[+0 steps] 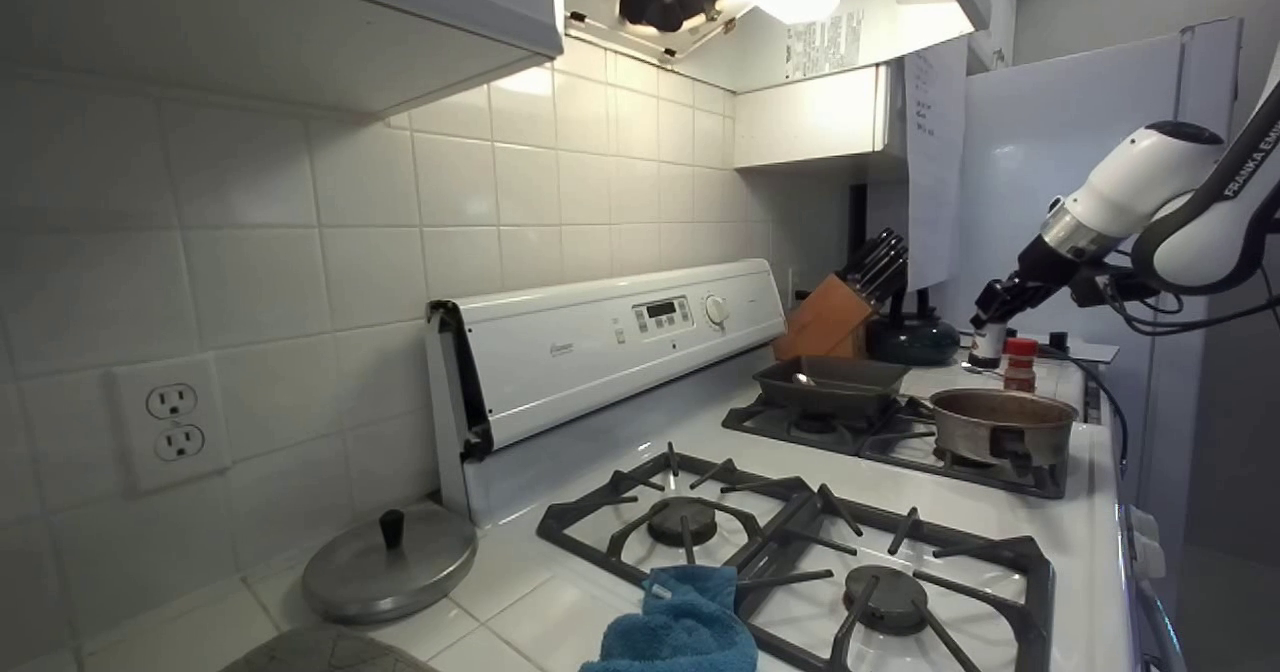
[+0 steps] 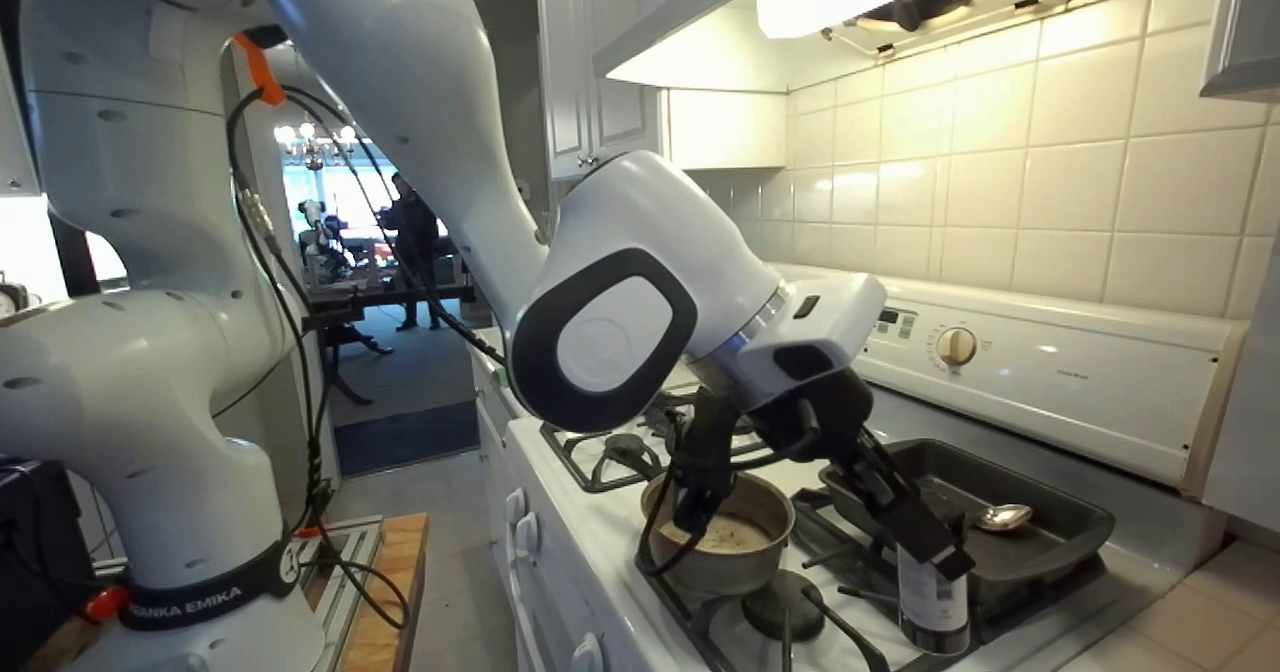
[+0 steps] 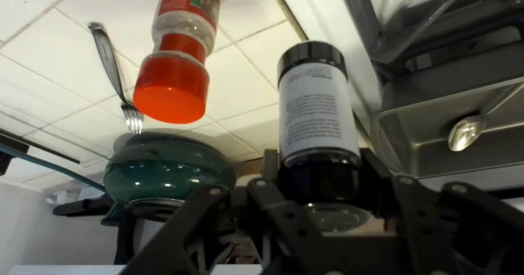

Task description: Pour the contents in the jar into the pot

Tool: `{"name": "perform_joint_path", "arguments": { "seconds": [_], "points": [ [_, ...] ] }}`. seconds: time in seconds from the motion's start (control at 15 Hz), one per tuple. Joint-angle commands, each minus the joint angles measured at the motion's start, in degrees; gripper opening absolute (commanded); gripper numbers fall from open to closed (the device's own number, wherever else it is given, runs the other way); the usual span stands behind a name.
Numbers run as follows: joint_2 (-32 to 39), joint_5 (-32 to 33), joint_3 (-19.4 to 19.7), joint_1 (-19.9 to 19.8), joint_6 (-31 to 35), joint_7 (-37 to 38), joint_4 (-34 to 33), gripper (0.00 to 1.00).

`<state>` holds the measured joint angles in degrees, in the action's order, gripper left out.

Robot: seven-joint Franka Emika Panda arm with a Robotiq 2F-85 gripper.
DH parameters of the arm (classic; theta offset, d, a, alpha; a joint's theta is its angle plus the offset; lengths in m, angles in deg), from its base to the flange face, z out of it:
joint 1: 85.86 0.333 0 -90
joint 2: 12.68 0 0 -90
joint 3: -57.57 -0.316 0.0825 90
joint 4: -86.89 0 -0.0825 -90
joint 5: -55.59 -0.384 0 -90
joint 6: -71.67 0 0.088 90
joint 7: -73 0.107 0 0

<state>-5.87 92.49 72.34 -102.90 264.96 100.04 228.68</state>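
My gripper (image 3: 321, 164) is shut on a jar (image 3: 317, 107) with a white printed label, a finger on either side. Its black end points away from the palm, and a clear round end lies between the finger links. In an exterior view the jar (image 2: 934, 597) hangs below the fingers, roughly upright with the black end down. Whether it touches the counter, I cannot tell. A worn metal pot (image 2: 730, 577) sits on a burner grate, with something pale at its bottom. It stays out of the wrist view. In an exterior view the pot (image 1: 965, 437) is nearer the camera than the jar.
A red-capped bottle (image 3: 176, 84) and a fork (image 3: 107, 58) are on the tiled counter beside the jar. Behind them stands a dark green kettle (image 3: 163, 166). A grey baking pan (image 1: 840, 389) holding a spoon (image 2: 1003, 518) is on the stove, near a knife block (image 1: 825, 320).
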Motion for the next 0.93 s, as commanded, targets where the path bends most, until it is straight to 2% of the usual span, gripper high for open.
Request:
{"name": "perform_joint_path", "arguments": {
  "seconds": [0.0, 0.07, 0.2, 0.47, 0.53, 0.6, 0.87],
  "points": [
    [4.85, 4.61, -7.38, -8.62, 0.65, 4.86, -5.45, 0.25],
    [1.93, 1.52, -3.68, -4.11, 0.0, 1.69, -1.87, 0.5],
    [3.57, 2.49, -6.11, -7.02, 0.0, 2.53, -3.57, 0.5],
    [4.4, 2.6, -6.67, -7.59, 0.0, 2.66, -4.44, 0.5],
    [4.4, 2.61, -6.71, -7.59, 0.0, 2.68, -4.45, 0.25],
    [4.57, 1.79, -5.9, -6.86, -0.92, 2.57, -5.28, 0.25],
    [5.53, 1.71, -7.49, -8.36, -2.72, 3.73, -6.27, 0.25]
  ]
}}
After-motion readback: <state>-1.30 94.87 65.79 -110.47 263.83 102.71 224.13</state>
